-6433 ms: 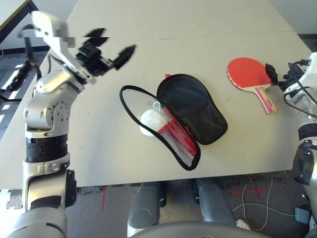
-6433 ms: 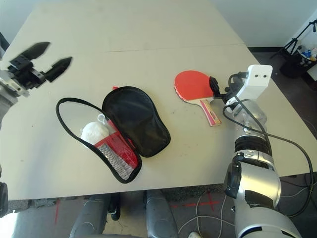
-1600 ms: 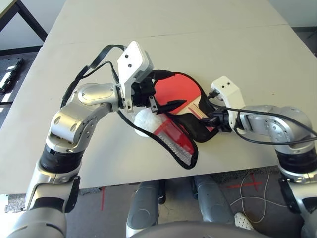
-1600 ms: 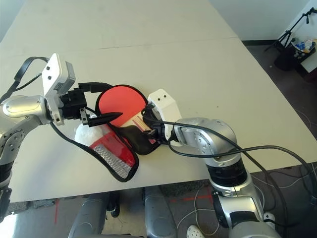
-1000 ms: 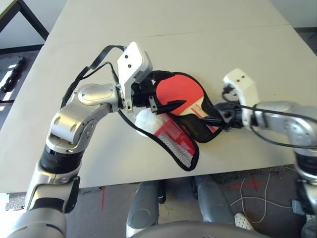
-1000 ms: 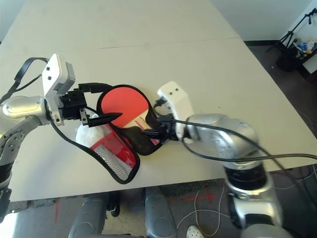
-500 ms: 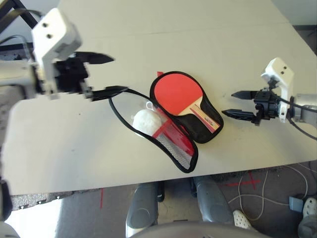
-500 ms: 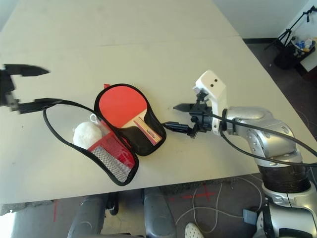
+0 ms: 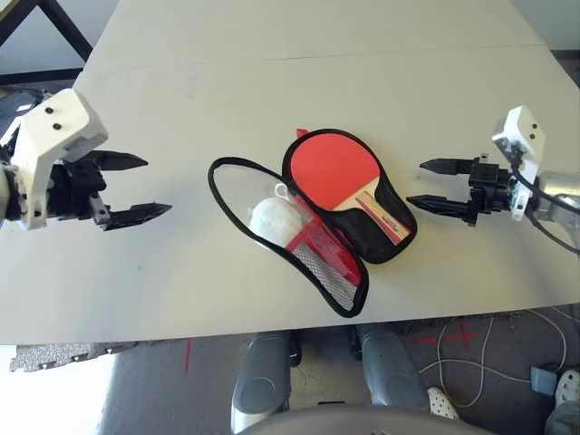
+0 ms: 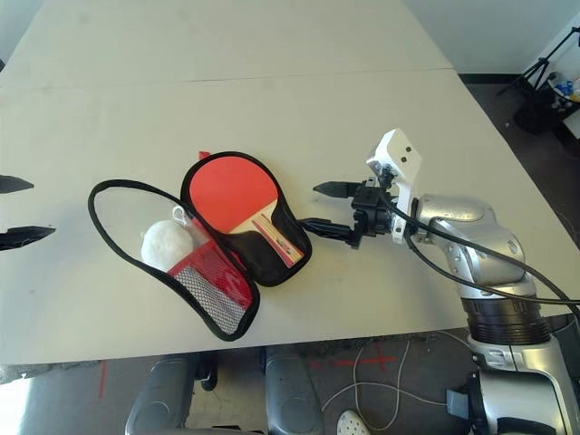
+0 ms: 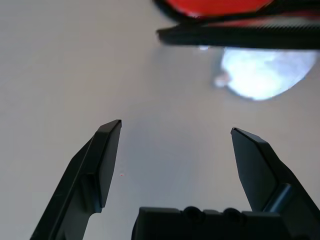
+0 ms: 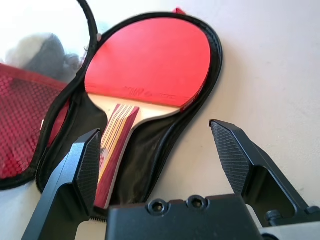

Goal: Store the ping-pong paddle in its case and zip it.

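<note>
The ping-pong paddle (image 9: 337,172) lay face up inside the open case (image 9: 358,213), its red rubber head toward twelve o'clock and its striped wooden handle (image 12: 116,142) running down toward five o'clock over the black lining. The case's other half (image 9: 290,240), with the red mesh pocket (image 10: 207,276), was flopped open on the desk (image 9: 181,91) toward eight o'clock, a whitish soft pouch (image 9: 270,220) resting beneath it. The left gripper (image 9: 130,187) hung well off at nine o'clock from the case, jaws spread and empty. The right gripper (image 10: 319,207) sat near the case at three o'clock, likewise released, pointing at the handle end.

The paddle itself looked stiff and light, and it seemed settled enough to need no more handling. The case was the awkward part: soft fabric, limp, likely to sag or slide on the smooth desk if pulled from one side only. I judged the open flap best taken by its black zipper edging (image 10: 104,231) at the far rim, around nine o'clock, and folded over the paddle while the other gripper pinned the lower half. The pouch might bulge under the flap and fight the zip. The zipper pull was too small for me to make out.
</note>
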Controlling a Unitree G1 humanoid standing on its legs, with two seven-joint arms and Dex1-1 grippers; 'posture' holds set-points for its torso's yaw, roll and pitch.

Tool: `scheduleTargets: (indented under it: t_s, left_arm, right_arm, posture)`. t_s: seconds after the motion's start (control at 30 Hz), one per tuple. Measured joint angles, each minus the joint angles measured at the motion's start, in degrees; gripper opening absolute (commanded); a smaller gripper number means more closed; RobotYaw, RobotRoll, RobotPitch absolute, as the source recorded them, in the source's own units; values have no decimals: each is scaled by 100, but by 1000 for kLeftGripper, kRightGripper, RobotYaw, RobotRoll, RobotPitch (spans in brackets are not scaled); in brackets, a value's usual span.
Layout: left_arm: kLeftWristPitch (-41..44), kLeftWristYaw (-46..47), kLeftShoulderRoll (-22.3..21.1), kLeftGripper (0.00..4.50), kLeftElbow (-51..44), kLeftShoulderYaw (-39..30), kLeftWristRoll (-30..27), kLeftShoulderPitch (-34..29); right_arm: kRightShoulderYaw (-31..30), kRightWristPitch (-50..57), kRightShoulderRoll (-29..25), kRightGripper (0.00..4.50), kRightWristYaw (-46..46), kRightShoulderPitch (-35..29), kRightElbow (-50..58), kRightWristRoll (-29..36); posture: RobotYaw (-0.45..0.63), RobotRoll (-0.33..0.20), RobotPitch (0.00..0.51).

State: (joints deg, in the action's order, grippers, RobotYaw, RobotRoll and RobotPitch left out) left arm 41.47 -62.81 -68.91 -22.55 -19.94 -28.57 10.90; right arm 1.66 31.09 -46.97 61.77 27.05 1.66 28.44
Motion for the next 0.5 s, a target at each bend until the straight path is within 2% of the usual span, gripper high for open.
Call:
scheduleTargets:
  t_s: [0.07, 0.2, 0.27, 0.37, 0.5]
  left_arm:
    - [138, 98, 177, 4500, -267, 321, -174, 183]
    - [513, 392, 879, 4500, -706, 1118, -591, 1034]
    - [651, 602, 1367, 4500, -742, 1514, -696, 1624]
    - [685, 913, 2148, 4500, -702, 2068, -691, 2388]
    - [502, 1108, 2929, 4500, -504, 2643, -534, 2771]
  right_arm:
    - [44, -16, 46, 4451, -41, 7, -35, 1]
    - [217, -14, 86, 4451, -114, 12, -179, 8]
    - [259, 11, 135, 4451, -176, 15, -233, 31]
    - [358, 109, 197, 4451, -305, 16, -317, 68]
    - [439, 305, 223, 4451, -540, 85, -550, 66]
  posture:
    - [99, 0, 246]
    - [89, 0, 252]
    - [87, 0, 254]
    - [80, 0, 258]
    - [62, 0, 262]
